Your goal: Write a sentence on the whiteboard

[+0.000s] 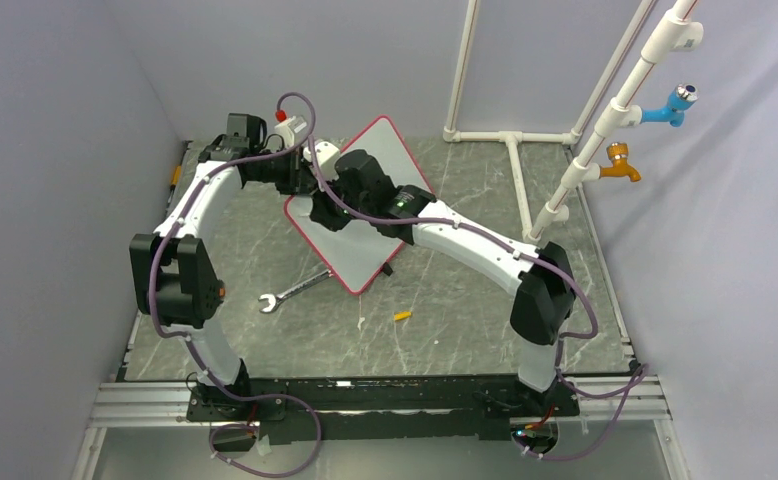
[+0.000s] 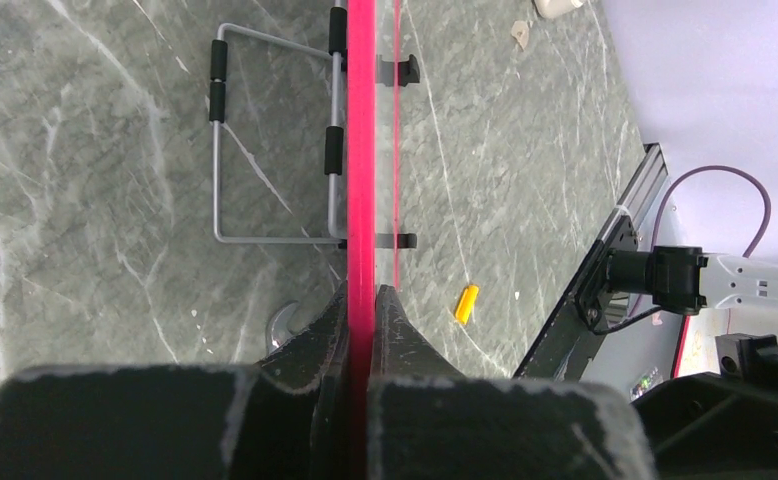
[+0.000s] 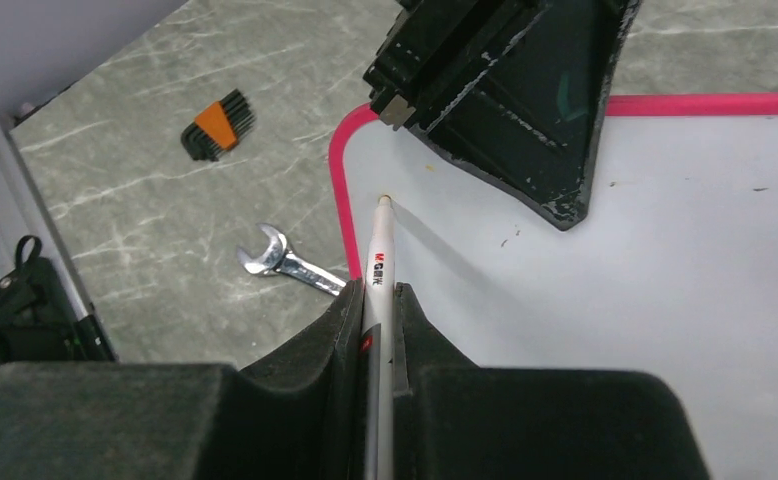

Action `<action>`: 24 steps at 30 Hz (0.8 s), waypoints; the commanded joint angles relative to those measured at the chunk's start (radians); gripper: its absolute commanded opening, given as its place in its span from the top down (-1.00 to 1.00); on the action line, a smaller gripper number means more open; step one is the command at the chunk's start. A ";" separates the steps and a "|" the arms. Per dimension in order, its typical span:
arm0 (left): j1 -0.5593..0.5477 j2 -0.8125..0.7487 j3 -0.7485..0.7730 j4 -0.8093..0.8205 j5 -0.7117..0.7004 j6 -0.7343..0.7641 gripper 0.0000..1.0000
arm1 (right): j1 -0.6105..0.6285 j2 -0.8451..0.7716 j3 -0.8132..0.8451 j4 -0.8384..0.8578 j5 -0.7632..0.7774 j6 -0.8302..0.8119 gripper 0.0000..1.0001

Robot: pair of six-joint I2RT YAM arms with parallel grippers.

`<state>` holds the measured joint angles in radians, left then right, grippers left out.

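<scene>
A: White rectangular whiteboard (image 3: 665, 280), red-framed: edge pinched in the left gripper (image 2: 363, 300); face beneath the right gripper (image 3: 378, 300), which clamps a slim white marker pen (image 3: 379, 250), tip on the corner
B: Hazard: pen pressure may pivot the board, skewing strokes

White red-framed whiteboard (image 1: 390, 148): centre covered by both arms overhead. Silver metal wrench (image 1: 290, 293): one end hidden at whiteboard's near-left edge. White plastic marker (image 3: 379, 262): rear hidden inside right gripper (image 3: 378, 292). Small orange piece (image 1: 402, 316): too small to identify.
</scene>
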<state>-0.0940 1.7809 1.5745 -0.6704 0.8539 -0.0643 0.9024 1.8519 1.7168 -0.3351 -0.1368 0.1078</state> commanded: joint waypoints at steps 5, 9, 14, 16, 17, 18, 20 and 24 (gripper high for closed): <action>-0.015 -0.043 -0.016 0.048 -0.104 0.072 1.00 | 0.024 -0.004 0.038 -0.012 0.165 -0.019 1.00; -0.015 -0.046 -0.018 0.049 -0.107 0.072 1.00 | 0.026 -0.007 0.034 -0.008 0.189 -0.017 1.00; -0.015 -0.052 -0.020 0.051 -0.109 0.037 1.00 | 0.026 0.010 0.040 -0.017 0.181 -0.019 1.00; -0.016 -0.054 -0.022 0.054 -0.111 0.037 1.00 | 0.026 0.016 0.038 -0.020 0.174 -0.019 1.00; -0.016 -0.054 -0.023 0.055 -0.110 0.037 1.00 | 0.027 0.016 0.036 -0.022 0.172 -0.018 1.00; -0.016 -0.054 -0.022 0.054 -0.109 0.036 1.00 | 0.028 0.016 0.031 -0.024 0.170 -0.018 1.00; -0.016 -0.054 -0.021 0.054 -0.110 0.036 1.00 | 0.031 0.009 0.015 -0.024 0.168 -0.018 1.00; -0.016 -0.058 -0.021 0.052 -0.112 0.038 1.00 | 0.037 -0.015 -0.034 -0.024 0.168 -0.011 1.00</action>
<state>-0.0956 1.7721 1.5589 -0.6479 0.8391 -0.0906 0.9325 1.8515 1.7206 -0.3531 0.0029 0.1040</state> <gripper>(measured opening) 0.068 0.126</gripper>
